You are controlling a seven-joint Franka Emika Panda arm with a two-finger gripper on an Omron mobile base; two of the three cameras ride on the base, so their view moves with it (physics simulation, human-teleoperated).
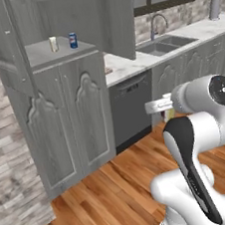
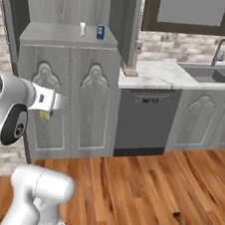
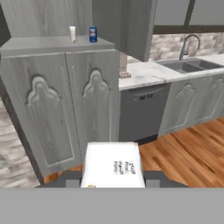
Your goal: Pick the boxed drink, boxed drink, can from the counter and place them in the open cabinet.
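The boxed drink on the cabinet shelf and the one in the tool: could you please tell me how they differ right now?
The shelf boxed drink stands upright and free on the open cabinet shelf, beside the can; the held boxed drink sits clamped in the tool, away from the cabinet. The shelf one is already placed; the held one is not. Both are pale cartons.

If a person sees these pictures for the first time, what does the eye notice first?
A white boxed drink sits close in the hand view, clamped in the shut gripper. Beyond it stands the tall grey open cabinet, with a blue can and another carton side by side on its shelf.
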